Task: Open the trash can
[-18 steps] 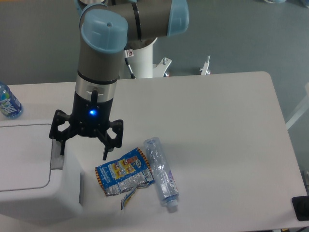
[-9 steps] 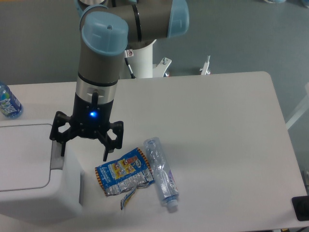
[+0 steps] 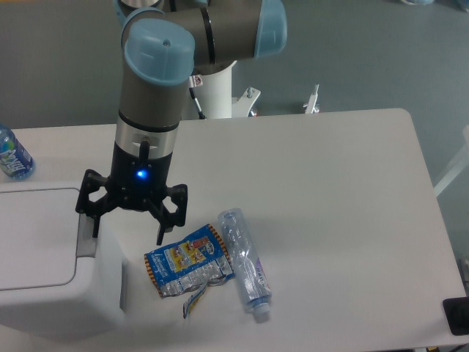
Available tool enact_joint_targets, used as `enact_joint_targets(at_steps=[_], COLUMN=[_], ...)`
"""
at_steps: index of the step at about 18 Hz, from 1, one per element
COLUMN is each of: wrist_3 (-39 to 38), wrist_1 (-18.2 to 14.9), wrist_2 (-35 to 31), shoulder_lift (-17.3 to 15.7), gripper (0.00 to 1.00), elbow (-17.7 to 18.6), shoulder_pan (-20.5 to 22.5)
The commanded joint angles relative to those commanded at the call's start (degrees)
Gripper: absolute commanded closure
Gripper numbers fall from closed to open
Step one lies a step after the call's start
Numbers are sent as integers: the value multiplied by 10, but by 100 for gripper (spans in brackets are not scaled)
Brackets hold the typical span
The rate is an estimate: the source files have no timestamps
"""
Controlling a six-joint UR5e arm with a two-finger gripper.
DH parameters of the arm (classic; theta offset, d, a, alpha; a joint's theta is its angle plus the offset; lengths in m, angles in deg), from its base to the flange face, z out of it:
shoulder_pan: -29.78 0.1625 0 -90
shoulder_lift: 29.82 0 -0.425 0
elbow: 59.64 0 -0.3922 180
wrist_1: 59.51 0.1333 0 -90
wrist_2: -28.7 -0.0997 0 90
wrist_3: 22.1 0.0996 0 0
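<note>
Almost nothing has changed in the last second: the gripper [image 3: 128, 226] hangs in the same spot, with maybe a tiny dip down. So the pressing step looks about to start, not done. Its black fingers are spread wide apart and hold nothing. One finger [image 3: 95, 224] sits right over the grey button [image 3: 86, 236], but I cannot tell if it touches.

The trash can [image 3: 51, 293] fills the near left corner, big, boxy, smooth white plastic with round corners. Its flat lid [image 3: 33, 235] is down. Beside it on the white table [image 3: 330, 183] lie a crinkly shiny snack bag [image 3: 188, 262] and a clear squashed bottle [image 3: 245, 264].
</note>
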Motion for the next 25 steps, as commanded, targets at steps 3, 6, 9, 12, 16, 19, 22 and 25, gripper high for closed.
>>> enact_joint_targets(at_steps=[3,6,9,12,16,19,22,25], wrist_3=[0,2,0,0,0,0,0,5], wrist_1=[1,1,1,1,1,1,1,2], wrist_2=[-1,-1,-1,-1,-1,-1,-1,-1], shoulder_lift=[0,1,3,4,4,4,4,-2], gripper=[0,0,0,0,0,0,0,0], elbow=[0,0,0,0,2,2,1,-12], shoulder_pan=[0,0,0,0,0,0,0,1])
